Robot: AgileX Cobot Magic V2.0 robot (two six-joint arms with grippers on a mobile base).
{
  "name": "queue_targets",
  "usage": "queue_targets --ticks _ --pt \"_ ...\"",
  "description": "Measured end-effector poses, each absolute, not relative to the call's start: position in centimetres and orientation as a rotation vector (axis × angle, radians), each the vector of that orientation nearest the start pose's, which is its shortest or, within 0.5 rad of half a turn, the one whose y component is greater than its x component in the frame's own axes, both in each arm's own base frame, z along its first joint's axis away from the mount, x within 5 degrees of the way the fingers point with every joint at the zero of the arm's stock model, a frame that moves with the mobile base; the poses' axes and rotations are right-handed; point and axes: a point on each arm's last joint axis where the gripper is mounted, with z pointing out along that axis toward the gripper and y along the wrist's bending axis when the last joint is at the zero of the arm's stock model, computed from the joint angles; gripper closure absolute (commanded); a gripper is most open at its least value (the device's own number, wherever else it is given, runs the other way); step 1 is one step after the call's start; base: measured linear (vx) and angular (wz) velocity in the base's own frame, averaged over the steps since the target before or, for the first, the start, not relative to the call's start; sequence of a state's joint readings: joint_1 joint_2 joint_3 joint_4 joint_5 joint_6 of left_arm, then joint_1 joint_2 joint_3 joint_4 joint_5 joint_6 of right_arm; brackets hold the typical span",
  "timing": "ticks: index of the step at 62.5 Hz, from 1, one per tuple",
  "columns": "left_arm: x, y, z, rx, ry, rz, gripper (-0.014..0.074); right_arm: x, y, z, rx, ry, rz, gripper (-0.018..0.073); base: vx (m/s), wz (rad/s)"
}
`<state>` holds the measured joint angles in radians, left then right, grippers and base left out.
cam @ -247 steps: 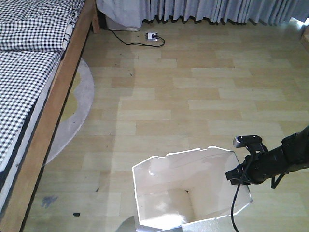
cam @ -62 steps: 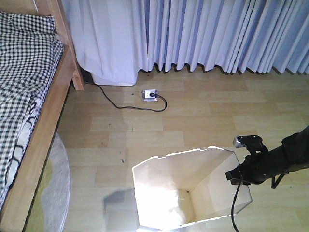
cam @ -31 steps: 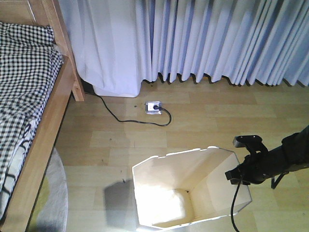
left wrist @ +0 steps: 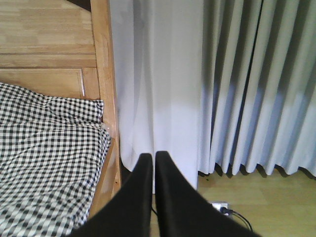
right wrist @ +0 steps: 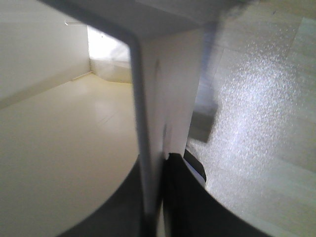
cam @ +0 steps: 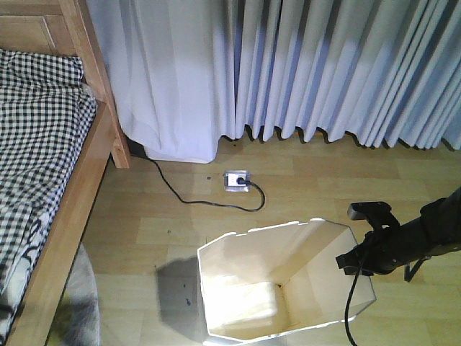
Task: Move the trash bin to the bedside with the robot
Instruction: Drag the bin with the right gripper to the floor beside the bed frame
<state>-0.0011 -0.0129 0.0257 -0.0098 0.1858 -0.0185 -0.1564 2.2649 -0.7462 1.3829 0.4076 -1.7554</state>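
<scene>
Pale pleated curtains [cam: 302, 65] span the top of the front view, over a plank floor [cam: 324, 187]. At left edge, the bed [cam: 72, 209] with checked bedding [cam: 36, 144]. At lower centre, the bin [cam: 317, 263], upright, near the bed but apart from it. Its right wall is clamped by the right gripper [cam: 358, 261]; the left gripper [left wrist: 154, 158], fingers pressed together, points at the curtains. Below the curtains, a socket strip [cam: 236, 179].
</scene>
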Motion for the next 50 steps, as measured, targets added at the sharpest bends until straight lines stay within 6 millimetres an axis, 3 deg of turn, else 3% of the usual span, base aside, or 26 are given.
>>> queue_targets --ticks 50 --pt "5.6 -0.02 18.83 -0.021 1.682 -0.024 0.0603 27.41 -0.73 -1.36 -0.357 2.906 0.548 0.0566 0.21 -0.03"
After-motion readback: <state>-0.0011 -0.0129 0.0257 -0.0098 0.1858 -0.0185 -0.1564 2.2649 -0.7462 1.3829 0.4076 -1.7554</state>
